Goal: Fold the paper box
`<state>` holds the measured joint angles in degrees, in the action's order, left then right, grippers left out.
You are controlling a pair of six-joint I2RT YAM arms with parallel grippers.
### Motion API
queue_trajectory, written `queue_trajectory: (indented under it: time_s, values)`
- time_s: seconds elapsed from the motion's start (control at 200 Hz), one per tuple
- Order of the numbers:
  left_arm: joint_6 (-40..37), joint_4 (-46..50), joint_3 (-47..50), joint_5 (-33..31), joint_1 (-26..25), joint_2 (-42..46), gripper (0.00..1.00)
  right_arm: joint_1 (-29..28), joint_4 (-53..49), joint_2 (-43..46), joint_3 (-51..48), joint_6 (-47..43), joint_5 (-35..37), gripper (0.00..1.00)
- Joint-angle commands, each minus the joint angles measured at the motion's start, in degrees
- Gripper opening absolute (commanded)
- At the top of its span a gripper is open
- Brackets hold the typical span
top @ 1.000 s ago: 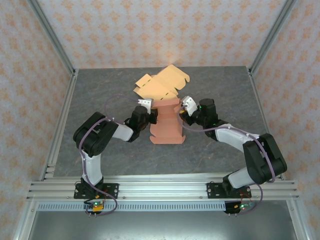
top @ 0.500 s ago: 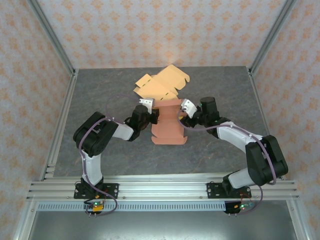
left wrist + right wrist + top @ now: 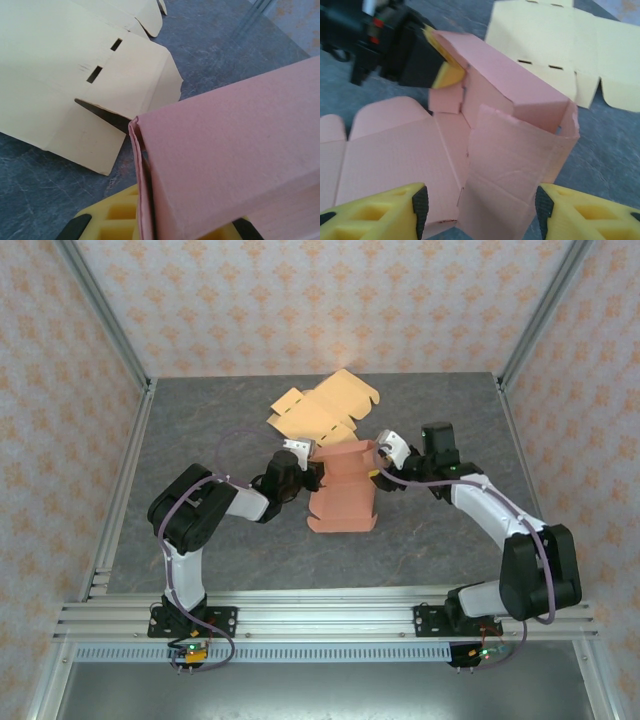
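now left jaws (image 3: 312, 466) clamped on pink box (image 3: 342, 490) wall, right jaws (image 3: 377, 462) spread wide beside it

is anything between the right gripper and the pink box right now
Nothing visible stands between them. In the right wrist view the right gripper is open, with the pink box straight ahead between its fingers. The left gripper is at the box's far corner, and the flat yellow box lies behind, out of the way.

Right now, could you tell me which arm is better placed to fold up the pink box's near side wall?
Right, I'd say. The right gripper is open and faces the pink box, free to push; the left gripper is pinching its far corner, steadying it.
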<state>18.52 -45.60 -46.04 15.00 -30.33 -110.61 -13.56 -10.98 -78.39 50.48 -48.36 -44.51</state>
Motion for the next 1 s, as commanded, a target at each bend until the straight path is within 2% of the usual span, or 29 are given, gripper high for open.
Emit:
queue_trajectory:
  time_s: [0.0,0.165,0.21,0.315,0.631,0.786,0.841,0.921,0.996]
  values:
    - [0.6,-1.8,0.0,6.7,-0.5,-0.4,0.00,-0.1,-9.5,2.9,2.5,-7.2,-2.9,0.60]
    - [0.1,-1.6,0.5,7.0,-0.5,0.5,0.00,0.6,-3.7,7.0,-0.1,-4.1,0.8,0.63]
    - [0.1,-1.7,0.5,7.1,-0.4,0.5,0.00,0.6,-1.4,7.3,-0.7,-1.9,2.7,0.67]
    - [0.1,-1.9,0.3,7.4,-0.4,0.5,0.00,0.7,0.1,6.9,-0.9,-0.5,6.3,0.67]
    - [0.7,-1.8,0.3,7.5,-0.4,0.2,0.00,0.6,-7.6,2.6,2.1,-2.2,-1.7,0.68]
    - [1.0,-0.1,-0.6,7.4,-0.4,-0.1,0.00,-0.2,-7.3,1.9,2.0,-1.9,-0.5,0.66]
    - [0.9,0.3,-0.8,7.2,-0.4,-0.4,0.00,-1.2,-4.5,1.5,1.0,-1.4,1.3,0.63]
    - [0.9,-0.4,-0.6,7.1,-0.4,-0.4,0.00,-4.1,4.0,1.6,-1.9,2.1,8.9,0.61]
    - [0.9,-0.4,-0.7,7.1,-0.4,-0.6,0.00,-5.0,12.5,1.8,-5.0,6.0,12.1,0.58]
